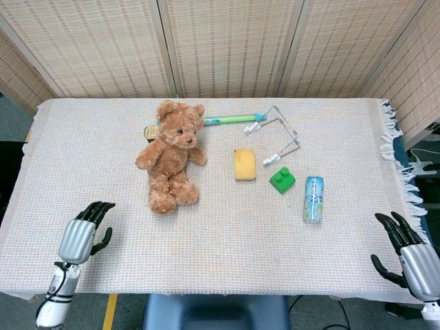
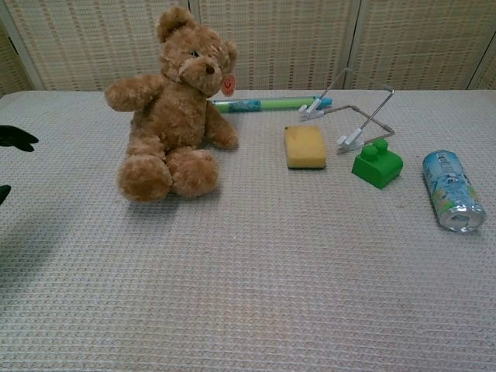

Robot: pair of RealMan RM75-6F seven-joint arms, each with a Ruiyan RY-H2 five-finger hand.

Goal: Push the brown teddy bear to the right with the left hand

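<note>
The brown teddy bear (image 1: 170,156) sits upright on the woven tablecloth, left of centre, and shows large in the chest view (image 2: 174,116). My left hand (image 1: 82,236) hovers near the table's front left corner, well apart from the bear, fingers spread and holding nothing. Only its dark fingertips (image 2: 14,138) reach into the chest view's left edge. My right hand (image 1: 410,256) hangs at the front right corner, off the table, fingers apart and empty.
To the bear's right lie a yellow sponge (image 1: 245,164), a green brick (image 1: 282,180), a blue can (image 1: 313,199) on its side, a metal wire stand (image 1: 278,136) and a green pen (image 1: 227,119). A small tin (image 1: 150,131) sits behind the bear.
</note>
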